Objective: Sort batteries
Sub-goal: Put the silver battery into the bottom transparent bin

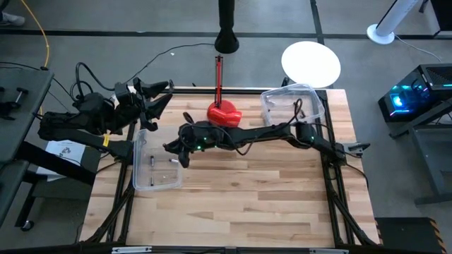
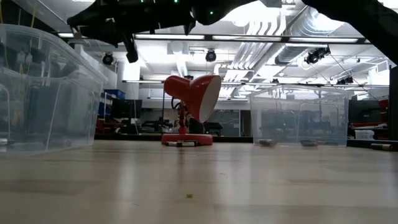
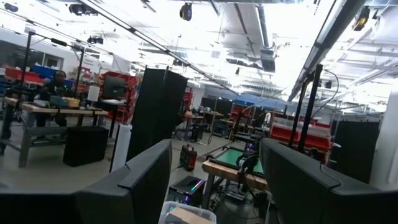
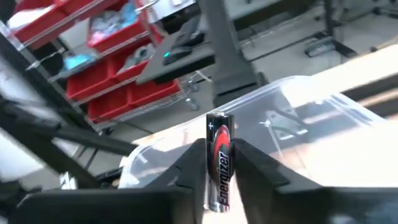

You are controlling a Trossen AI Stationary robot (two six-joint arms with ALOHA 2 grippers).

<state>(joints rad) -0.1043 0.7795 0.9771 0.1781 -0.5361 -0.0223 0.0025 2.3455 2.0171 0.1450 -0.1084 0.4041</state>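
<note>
Right gripper [image 4: 217,171] pinches an Energizer battery [image 4: 219,163] upright between my fingertips.

I hold it over the edge of the left clear bin [image 1: 157,180], where three more batteries [image 1: 152,162] lie. My left gripper [image 1: 157,97], fingers spread and empty, waits raised at the table's [image 1: 247,190] left rear.

In the right wrist view, the battery's [image 4: 219,163] lower end showed between the right gripper's [image 4: 219,171] fingers. From above, batteries in the left bin [image 1: 156,164] were specks too small to type, and the right bin's [image 1: 291,106] contents stayed unreadable.
</note>
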